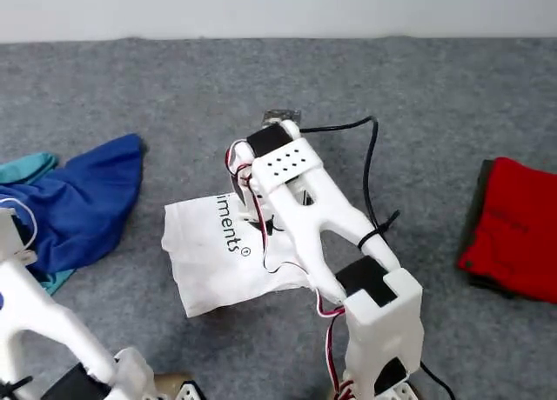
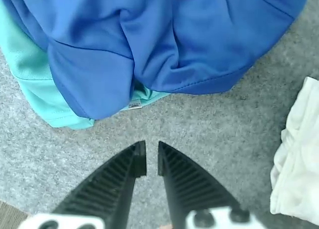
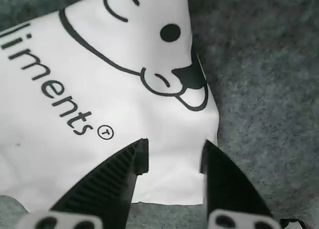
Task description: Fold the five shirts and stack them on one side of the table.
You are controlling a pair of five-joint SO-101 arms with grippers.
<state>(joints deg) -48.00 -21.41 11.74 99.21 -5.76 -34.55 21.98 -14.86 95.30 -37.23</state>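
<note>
Midway through a laundry job on the grey felt-covered bench [image 1: 418,96], a white cotton shirt with black lettering and a cartoon face [image 1: 209,252] lies at the centre, folded to a rough rectangle with its edges uneven. The right arm's end effector [image 3: 174,149] hangs over the shirt near one edge with its black ribbed jaws apart and nothing between them. At the bench's left side a crumpled royal-blue jersey shirt [image 1: 87,200] sprawls over a turquoise shirt [image 1: 26,167], and both appear unfolded. The left arm's end effector [image 2: 151,152] sits above bare bench just short of that heap, its jaws drawn almost together with only a slim gap and empty. At the far right a red shirt [image 1: 518,222] lies folded on a dark garment [image 1: 477,200], apparently the start of the stack, though whether the lower piece is a folded shirt cannot be told for certain. By this reckoning two shirts are stacked. The white one is close to finished but well apart from the pile, and the blue and turquoise pair have yet to be folded.
</note>
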